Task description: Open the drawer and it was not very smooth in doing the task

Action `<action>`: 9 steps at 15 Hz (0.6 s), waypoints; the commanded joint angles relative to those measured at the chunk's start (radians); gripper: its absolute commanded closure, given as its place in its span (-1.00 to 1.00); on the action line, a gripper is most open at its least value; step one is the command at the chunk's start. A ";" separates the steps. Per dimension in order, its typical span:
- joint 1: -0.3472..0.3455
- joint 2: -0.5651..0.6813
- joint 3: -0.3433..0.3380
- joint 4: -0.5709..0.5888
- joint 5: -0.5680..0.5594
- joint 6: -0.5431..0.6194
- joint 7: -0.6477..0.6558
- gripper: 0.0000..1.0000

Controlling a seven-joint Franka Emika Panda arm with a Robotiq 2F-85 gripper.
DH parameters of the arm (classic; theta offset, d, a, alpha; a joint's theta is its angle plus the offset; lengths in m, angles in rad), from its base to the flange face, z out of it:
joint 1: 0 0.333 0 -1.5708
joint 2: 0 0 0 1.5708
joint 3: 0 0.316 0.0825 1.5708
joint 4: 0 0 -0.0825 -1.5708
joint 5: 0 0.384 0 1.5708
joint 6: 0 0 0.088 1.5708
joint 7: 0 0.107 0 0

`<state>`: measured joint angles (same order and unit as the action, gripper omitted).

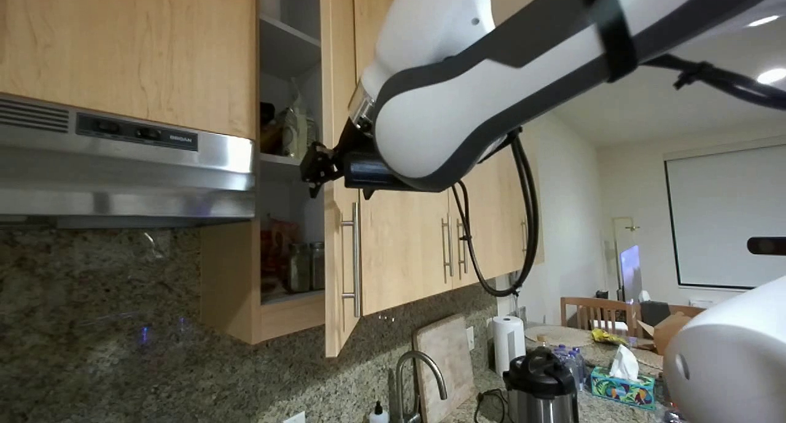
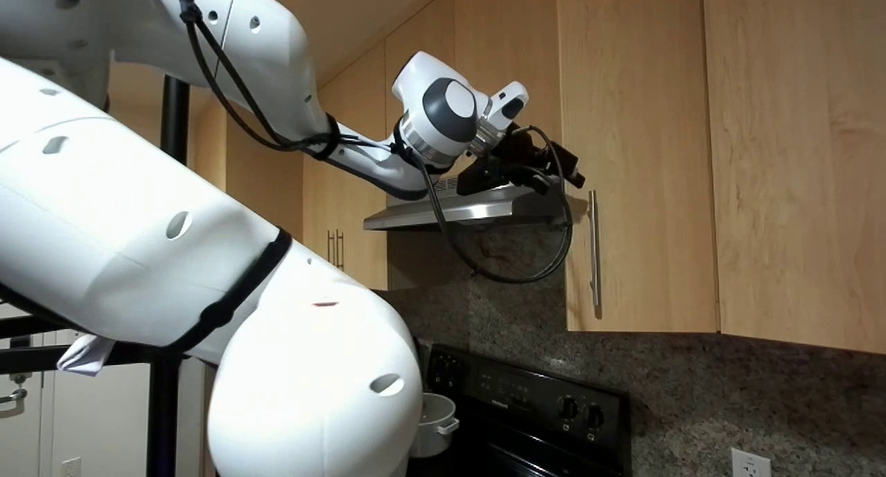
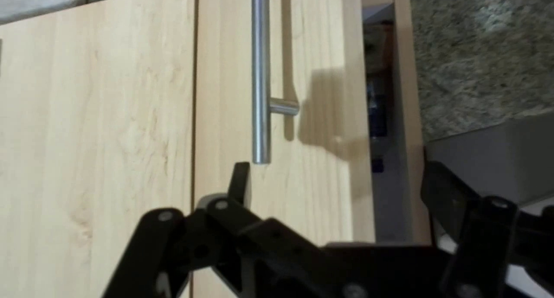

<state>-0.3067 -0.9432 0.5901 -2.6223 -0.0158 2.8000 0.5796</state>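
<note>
Step in hand (judged): swinging the cabinet door open, partway done. Location of the cabinet door: just right of the range hood in both exterior views; ajar, with the cabinet interior showing next to the range hood. Gripper: spread wide, pinching nothing. In the wrist view, one finger over the outer face, on the side away from the range hood; the other past the free edge, on the side toward the range hood. Contact with the cabinet door: not possible to tell.

Next move (judged): bear on the inner face from the range-hood side, then sweep outward and away from the range hood along the hinge arc. Avoid pressing on the outer face, at risk of closing.

Orientation: long axis vertical, parallel to the bar handle; free edge toward the range hood and standing proud; outer face turned away from the range hood.
</note>
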 commanded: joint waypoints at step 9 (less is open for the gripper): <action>-0.238 0.043 0.121 0.139 -0.020 -0.083 0.124 -1.00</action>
<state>-0.5342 -0.9124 0.7169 -2.5051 -0.0159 2.7591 0.6589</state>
